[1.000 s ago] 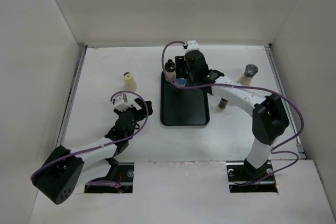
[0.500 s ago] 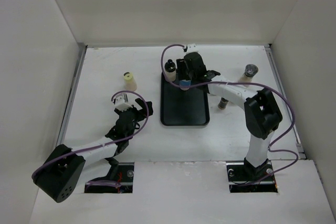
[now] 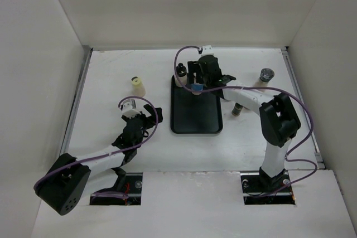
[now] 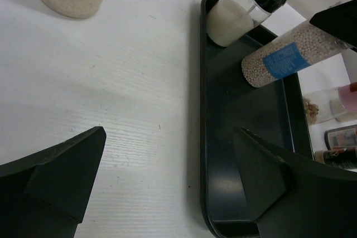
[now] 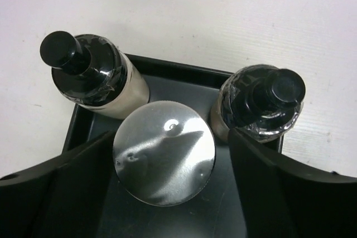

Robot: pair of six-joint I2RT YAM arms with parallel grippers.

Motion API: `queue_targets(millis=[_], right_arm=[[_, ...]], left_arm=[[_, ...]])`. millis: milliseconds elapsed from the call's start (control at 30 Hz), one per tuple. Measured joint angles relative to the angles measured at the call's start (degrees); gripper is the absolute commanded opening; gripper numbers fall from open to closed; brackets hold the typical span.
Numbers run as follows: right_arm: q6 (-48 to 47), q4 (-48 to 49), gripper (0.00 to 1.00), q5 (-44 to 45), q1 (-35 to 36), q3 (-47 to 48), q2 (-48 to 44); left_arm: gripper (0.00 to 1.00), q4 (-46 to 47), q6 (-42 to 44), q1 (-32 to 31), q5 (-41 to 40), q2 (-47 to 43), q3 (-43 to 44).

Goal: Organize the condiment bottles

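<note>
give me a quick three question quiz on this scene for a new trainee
1. True or false: the left claw holds something.
2. The lid of the bottle inside the right claw is: a) silver b) pink c) yellow.
3. In the top view, on which side of the tray does the yellow-capped bottle stand?
Key: 1 false, it is open and empty. 2 a. 3 left.

Tray: near part bare, open from above and from the near side. Far end blocked by three close-set bottles with the right gripper over them. Left table open except for a yellow-capped bottle. Right side narrowed by standing bottles.
</note>
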Motion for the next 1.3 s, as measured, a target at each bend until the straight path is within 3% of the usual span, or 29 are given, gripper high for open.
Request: queue_targets(millis=[233, 367, 433, 533, 633, 733, 967, 1133, 1300], right_arm=[[0.15, -0.07, 0.98, -0.39, -0.04, -4.22, -7.45], [1.6, 0.85, 0.9, -0.57, -0.68, -10.38, -18.82], [2.91, 1.95, 0.8, -0.28, -2.67, -13.9, -24.26], [5.25, 2.91, 0.84, 1.25, -8.98, -18.47, -29.0], [7.04, 2.25, 0.89, 2.86, -14.64, -21.14, -28.3], [7.76, 0.42, 0.88, 3.19, -16.06, -21.79, -24.52], [8.28, -0.72, 0.76, 2.16, -15.3, -21.77, -17.2], [8.44, -0.72, 0.58, 1.95, -15.3, -21.05, -13.94], [8.28, -0.15, 0.5, 2.8, -15.3, -20.79, -13.09]], left_arm=[[1.0, 0.0, 0.0, 0.0, 0.02, -0.09, 0.0], [1.0, 0.0, -0.02, 0.31, 0.07, -0.09, 0.0], [0.99, 0.09, -0.02, 0.31, 0.13, 0.11, 0.0], [0.99, 0.5, -0.02, 0.31, 0.33, 0.92, 0.0], [0.99, 0.57, -0.04, 0.31, 0.74, 1.53, 0.0], [0.99, 0.83, -0.04, 0.31, 1.09, 1.66, 0.0], [0.99, 0.96, -0.04, 0.24, 1.53, 2.51, 0.02], [0.99, 1.05, -0.04, 0.24, 1.99, 2.91, 0.02], [0.99, 1.29, -0.04, 0.24, 2.43, 3.1, 0.04]])
